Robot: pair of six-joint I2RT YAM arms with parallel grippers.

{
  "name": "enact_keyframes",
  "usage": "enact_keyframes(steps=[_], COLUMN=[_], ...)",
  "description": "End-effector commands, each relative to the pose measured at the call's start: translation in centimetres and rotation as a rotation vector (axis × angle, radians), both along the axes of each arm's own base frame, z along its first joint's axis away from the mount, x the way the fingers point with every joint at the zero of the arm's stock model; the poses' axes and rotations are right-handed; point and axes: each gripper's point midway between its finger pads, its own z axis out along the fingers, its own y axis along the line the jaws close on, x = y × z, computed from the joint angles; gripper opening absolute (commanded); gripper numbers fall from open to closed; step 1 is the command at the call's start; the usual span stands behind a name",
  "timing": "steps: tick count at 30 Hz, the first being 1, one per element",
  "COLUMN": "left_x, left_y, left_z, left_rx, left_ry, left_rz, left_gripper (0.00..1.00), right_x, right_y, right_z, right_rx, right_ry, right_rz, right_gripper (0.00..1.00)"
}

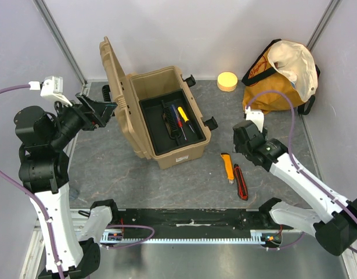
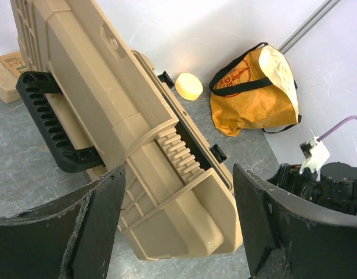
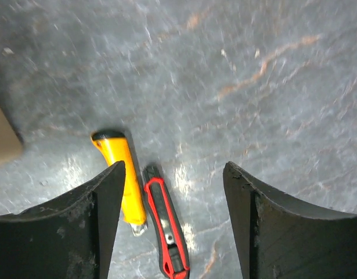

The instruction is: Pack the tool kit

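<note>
The tool kit [image 1: 169, 119], a tan hard-plastic box, stands open with its lid [image 1: 116, 87] raised on the left. Its black tray holds a black brush [image 1: 169, 119] and two screwdrivers [image 1: 184, 120]. My left gripper [image 1: 104, 111] is open just left of the lid. In the left wrist view the box's outer side [image 2: 166, 174] fills the space ahead of the open left gripper [image 2: 178, 215]. My right gripper [image 3: 173, 203] is open above the mat. A red-black cutter [image 3: 166, 226] lies below its gap, and a yellow cutter [image 3: 121, 174] lies by its left finger.
An orange-yellow cloth bag [image 1: 280, 75] sits at the back right, with a yellow round pad [image 1: 227, 81] beside it. A small tan block [image 2: 7, 75] lies behind the lid. The two cutters [image 1: 233, 174] rest on the mat right of the box. Walls close in on three sides.
</note>
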Motion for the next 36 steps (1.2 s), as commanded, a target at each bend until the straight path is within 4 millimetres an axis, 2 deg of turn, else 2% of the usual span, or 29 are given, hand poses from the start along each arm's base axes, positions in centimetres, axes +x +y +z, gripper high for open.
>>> enact_keyframes(steps=[1, 3, 6, 8, 14, 19, 27, 36], left_x=[0.0, 0.0, 0.1, 0.2, 0.4, 0.5, 0.6, 0.6], left_y=[-0.4, -0.3, -0.2, -0.2, -0.1, -0.1, -0.1, 0.0], left_z=[0.7, 0.6, 0.5, 0.3, 0.0, 0.0, -0.1, -0.1], left_rx=[0.007, 0.010, 0.016, 0.019, 0.022, 0.025, 0.023, 0.023], left_ry=[-0.035, -0.034, -0.034, -0.030, -0.024, -0.024, -0.022, -0.020], left_rz=[-0.025, -0.024, -0.020, -0.020, -0.016, -0.015, -0.016, -0.015], left_gripper=[0.80, 0.80, 0.80, 0.80, 0.80, 0.80, 0.80, 0.80], right_x=[-2.9, -3.8, -3.6, -3.6, -5.5, -6.5, -7.5, -7.6], right_y=[-0.9, -1.4, -0.9, -1.1, -0.2, 0.0, 0.1, 0.1], right_z=[-3.8, -5.4, -5.0, -5.6, -10.4, -12.4, -15.0, -16.7], right_rx=[0.081, 0.095, 0.143, 0.171, 0.244, 0.284, 0.293, 0.283], right_ry=[0.117, 0.159, 0.167, 0.189, 0.323, 0.349, 0.388, 0.412], right_rz=[-0.047, -0.076, -0.079, -0.113, -0.177, -0.212, -0.203, -0.203], right_gripper=[0.77, 0.81, 0.85, 0.86, 0.86, 0.85, 0.75, 0.55])
